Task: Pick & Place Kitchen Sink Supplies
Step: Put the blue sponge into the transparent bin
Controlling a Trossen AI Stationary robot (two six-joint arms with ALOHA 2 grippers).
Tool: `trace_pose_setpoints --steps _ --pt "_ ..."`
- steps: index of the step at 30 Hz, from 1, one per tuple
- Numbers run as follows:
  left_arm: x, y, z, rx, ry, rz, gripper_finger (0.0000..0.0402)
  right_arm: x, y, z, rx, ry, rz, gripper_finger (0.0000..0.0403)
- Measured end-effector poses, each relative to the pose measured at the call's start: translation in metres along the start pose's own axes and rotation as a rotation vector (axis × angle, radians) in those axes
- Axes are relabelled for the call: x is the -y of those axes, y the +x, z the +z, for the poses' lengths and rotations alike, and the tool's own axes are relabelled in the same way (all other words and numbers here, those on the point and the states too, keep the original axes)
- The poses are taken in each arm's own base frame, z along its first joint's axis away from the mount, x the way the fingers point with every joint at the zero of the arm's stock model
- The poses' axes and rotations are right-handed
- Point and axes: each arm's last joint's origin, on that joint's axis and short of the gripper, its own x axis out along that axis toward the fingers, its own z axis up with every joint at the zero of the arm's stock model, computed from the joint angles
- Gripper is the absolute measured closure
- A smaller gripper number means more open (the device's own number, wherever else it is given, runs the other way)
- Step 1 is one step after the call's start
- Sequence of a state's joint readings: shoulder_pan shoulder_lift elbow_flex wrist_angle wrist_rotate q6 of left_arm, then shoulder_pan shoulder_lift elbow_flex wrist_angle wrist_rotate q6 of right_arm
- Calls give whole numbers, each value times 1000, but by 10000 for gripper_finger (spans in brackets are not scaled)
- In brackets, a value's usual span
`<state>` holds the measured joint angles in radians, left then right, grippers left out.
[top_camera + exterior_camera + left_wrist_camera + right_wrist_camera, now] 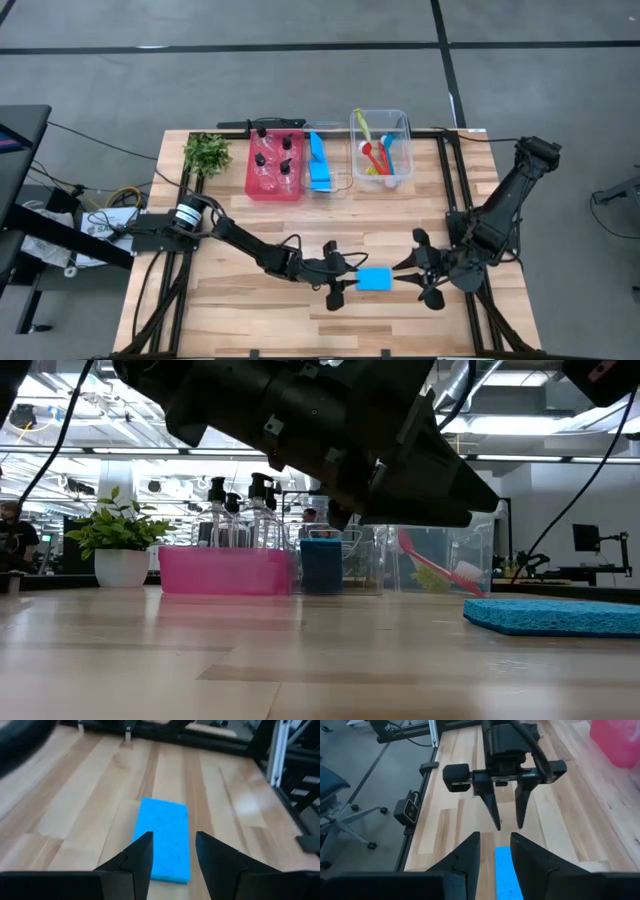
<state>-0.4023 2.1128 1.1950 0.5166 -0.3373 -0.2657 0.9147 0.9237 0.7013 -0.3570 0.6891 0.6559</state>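
One blue sponge (374, 279) lies flat on the desk (240, 330), unheld, just ahead of the left gripper (341, 282)'s parted fingers; the right gripper (421, 270) opposite shows a narrow gap. Bottles (273, 158), brushes (382, 150) and apparently another sponge (319, 160) already sit binned.

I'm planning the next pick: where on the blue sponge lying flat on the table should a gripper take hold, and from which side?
Probably across its narrow width, near the middle, from above. The blue sponge lies flat on the table, so only its long thin edges give the fingers something to pinch. The left gripper hovers open over one short end, its fingers parted narrower than that width. The right gripper waits at the other end.
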Motion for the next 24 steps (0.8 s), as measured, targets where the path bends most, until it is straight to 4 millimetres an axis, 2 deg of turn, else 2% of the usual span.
trace_pose_setpoints --steps 11,24 --pt "-3 0 -3 -16 -67 67 253 0 0 0 -4 -1 6 301" --pt "-1 0 -4 -30 -68 35 253 -6 -5 -5 -17 -21 49 301"
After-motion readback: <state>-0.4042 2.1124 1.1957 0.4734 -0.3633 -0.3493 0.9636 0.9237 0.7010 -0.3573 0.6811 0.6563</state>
